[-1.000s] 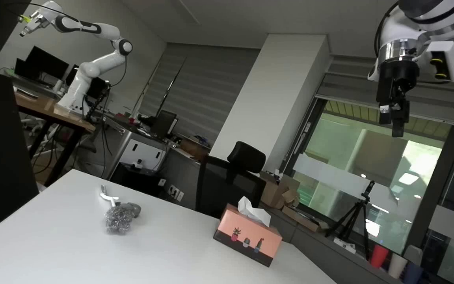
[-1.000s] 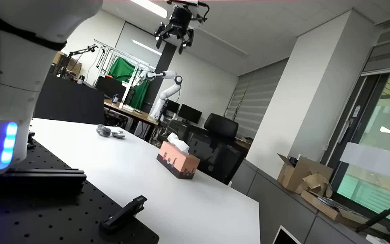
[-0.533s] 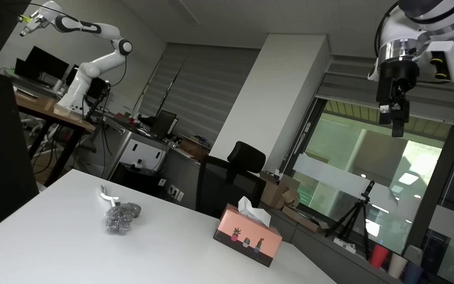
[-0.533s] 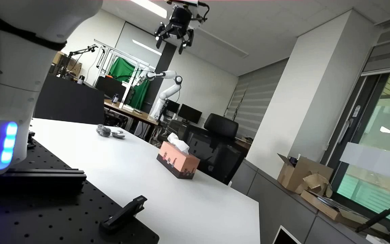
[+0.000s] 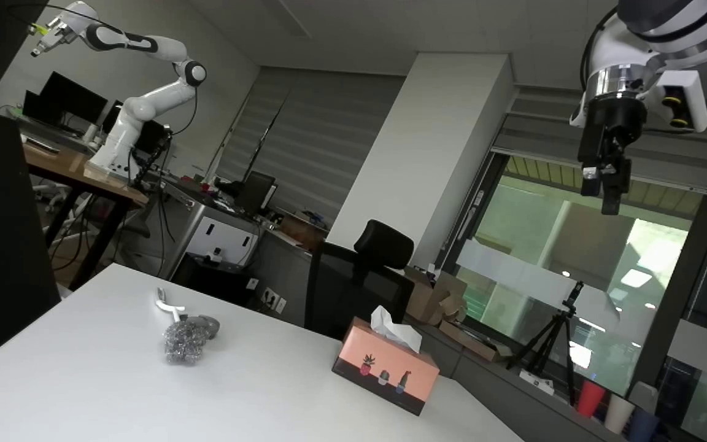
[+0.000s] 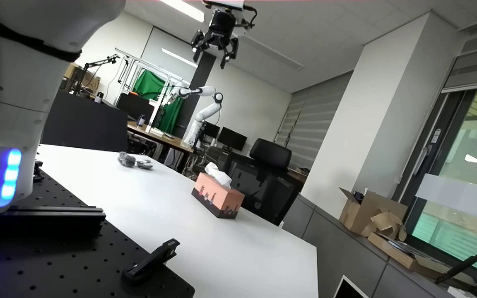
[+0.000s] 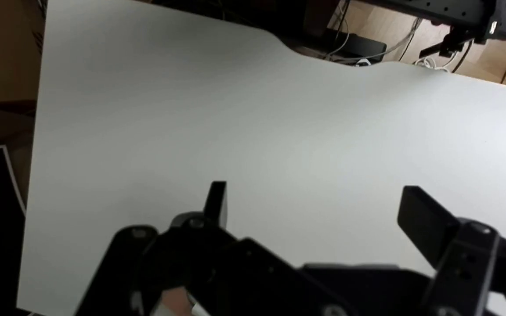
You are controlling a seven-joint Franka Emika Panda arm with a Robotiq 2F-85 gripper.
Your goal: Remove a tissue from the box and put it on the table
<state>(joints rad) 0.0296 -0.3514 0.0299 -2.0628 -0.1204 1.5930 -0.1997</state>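
Note:
The pink and black tissue box (image 5: 373,362) stands upright on the white table (image 5: 255,399), near its far edge. A white tissue (image 5: 397,334) sticks up out of its top slot. The box (image 6: 218,196) and tissue (image 6: 218,174) also show in an exterior view. My gripper (image 5: 600,191) hangs high above the table, fingers pointing down, apart from the box. It is open and empty, as its spread fingers show in an exterior view (image 6: 209,58) and in the wrist view (image 7: 314,191). There, only a small pink part of the box (image 7: 176,300) shows behind the gripper's linkage.
A grey fluffy clump (image 5: 185,341) with white and grey pieces lies on the table. A black office chair (image 6: 263,182) stands right behind the box. A black clamp (image 6: 151,263) sits on the perforated base plate (image 6: 56,260) at the table's edge.
My gripper has shifted slightly, a little left in an exterior view and slightly down and right in an exterior view. It stays open. The box and tissue have not moved.

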